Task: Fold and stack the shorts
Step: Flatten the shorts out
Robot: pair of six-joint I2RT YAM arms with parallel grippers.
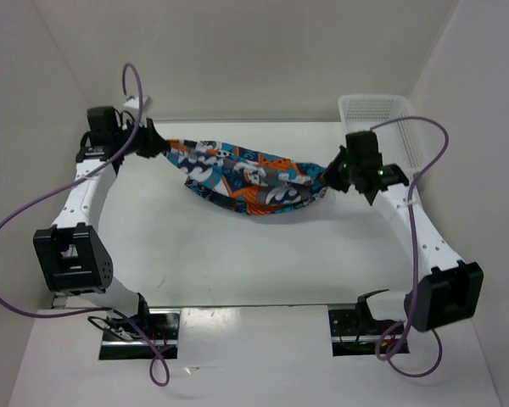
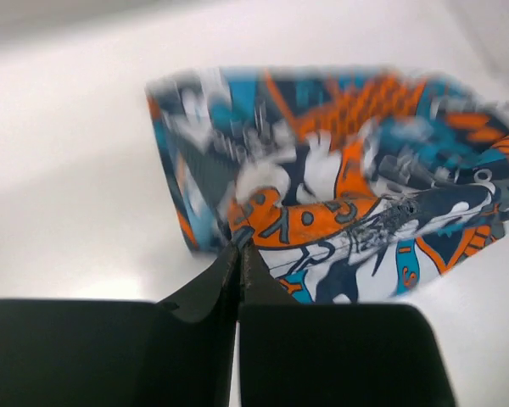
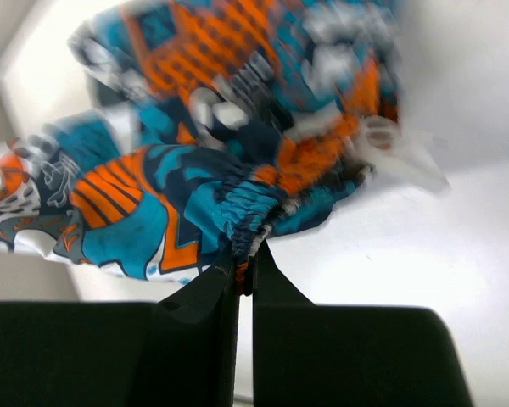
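The shorts, printed in orange, teal, white and black, hang stretched in the air between my two grippers above the far half of the table, sagging in the middle. My left gripper is shut on their left end; in the left wrist view its tips pinch the cloth edge. My right gripper is shut on their right end; in the right wrist view its tips clamp the gathered elastic waistband.
A white plastic mesh basket stands at the far right corner, just behind my right gripper. White walls close in the table at the back and both sides. Purple cables loop off both arms.
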